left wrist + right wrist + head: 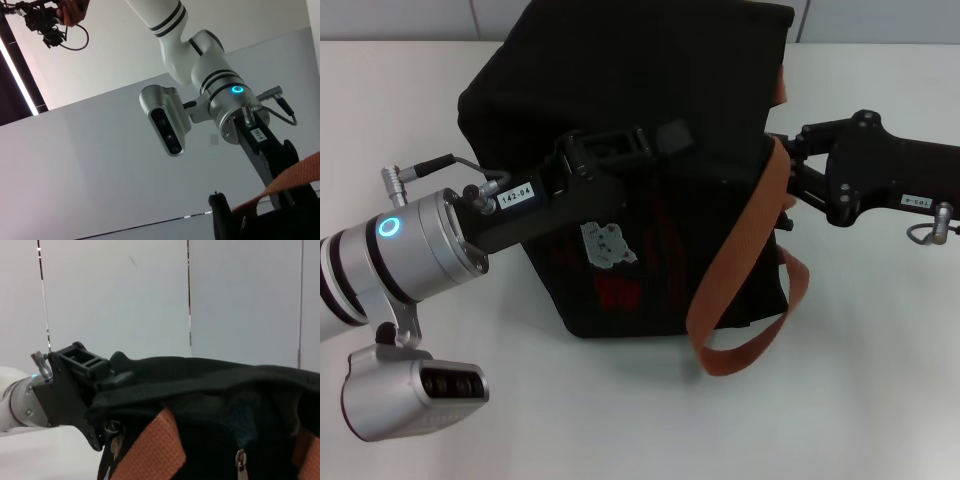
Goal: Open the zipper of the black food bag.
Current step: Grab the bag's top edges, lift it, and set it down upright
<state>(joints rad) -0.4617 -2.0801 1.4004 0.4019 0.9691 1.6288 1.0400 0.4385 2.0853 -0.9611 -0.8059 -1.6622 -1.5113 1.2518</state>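
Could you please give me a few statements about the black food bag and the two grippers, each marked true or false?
1. The boxy black fabric food bag stands on a white table. True.
2. The left gripper is parked far from the bag. False: it is pressed against the bag's top, on its left side.
3. An orange-brown webbing strap hangs down the bag's right side. True.
4. The right gripper hovers above the bag's middle. False: it is at the bag's right edge, near the strap.
5. A small silver zipper pull tab shows in the right wrist view. True.

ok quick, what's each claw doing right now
Left claw: shut on the black food bag, at its top edge.
Right claw: at the bag's side, cannot tell.
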